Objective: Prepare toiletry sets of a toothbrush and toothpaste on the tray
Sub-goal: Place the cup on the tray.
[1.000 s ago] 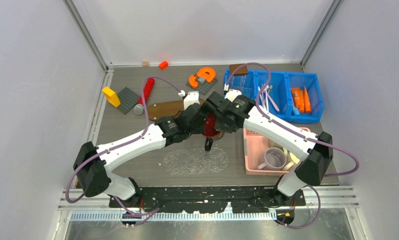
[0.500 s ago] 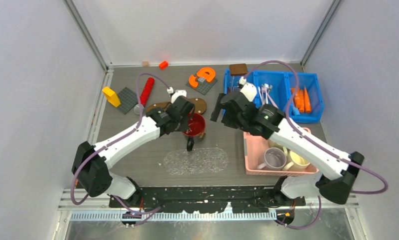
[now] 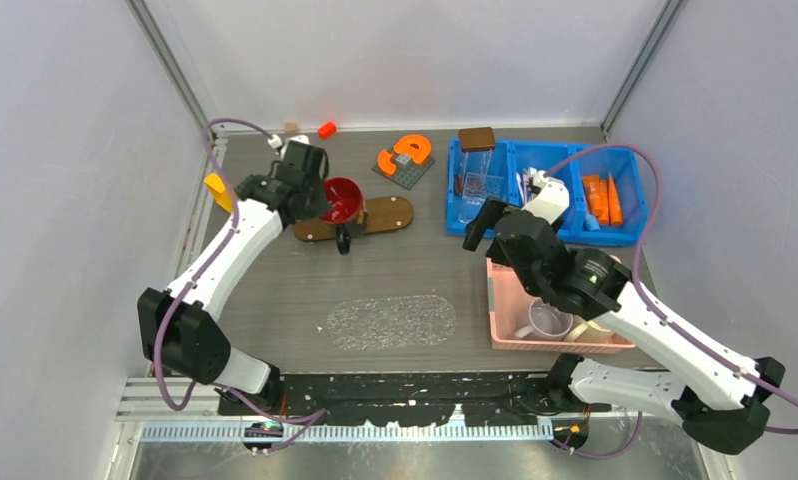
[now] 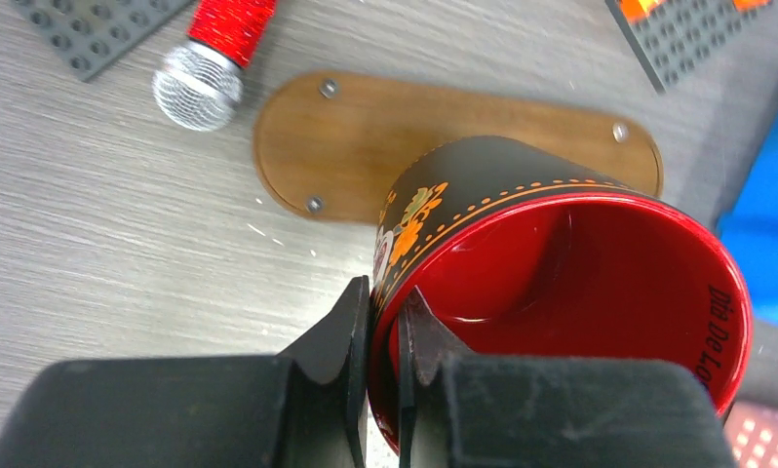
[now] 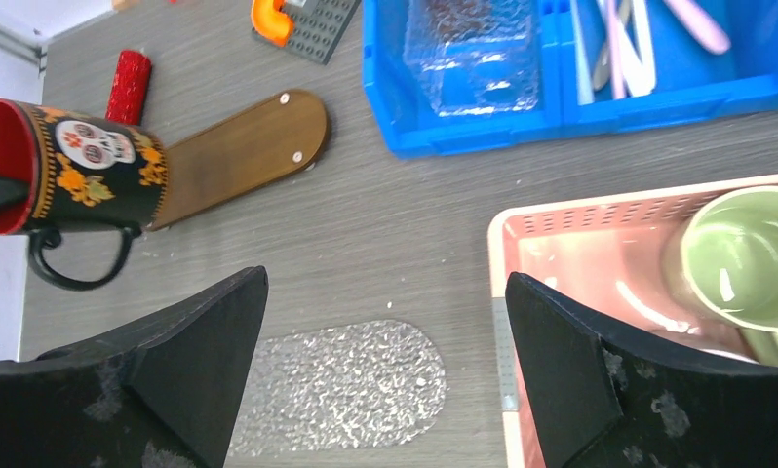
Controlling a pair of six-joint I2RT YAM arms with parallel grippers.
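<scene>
My left gripper (image 4: 383,302) is shut on the rim of a black mug with a red inside (image 4: 561,253), one finger inside and one outside. The mug (image 3: 343,200) hangs over the middle of the brown oval wooden tray (image 3: 385,212), handle toward the near side; I cannot tell whether it touches. My right gripper (image 5: 385,278) is wide open with nothing in it, above the table beside the pink basket, also seen from the top (image 3: 480,222). Toothbrushes (image 3: 530,190) lie in the blue bin's middle compartment. Orange toothpaste tubes (image 3: 600,198) fill its right compartment.
A pink basket (image 3: 505,290) at the right holds mugs, one green (image 5: 746,258). A clear textured oval mat (image 3: 390,322) lies at the near centre. A clear box (image 3: 475,185) sits in the bin's left compartment. An orange C-block (image 3: 405,152), a yellow block (image 3: 216,190) and a red microphone (image 4: 198,86) lie at the back.
My right gripper let go of the mug, opened wide and drew back to the right. My left arm carried the mug from the table's centre to the back left, over the wooden tray.
</scene>
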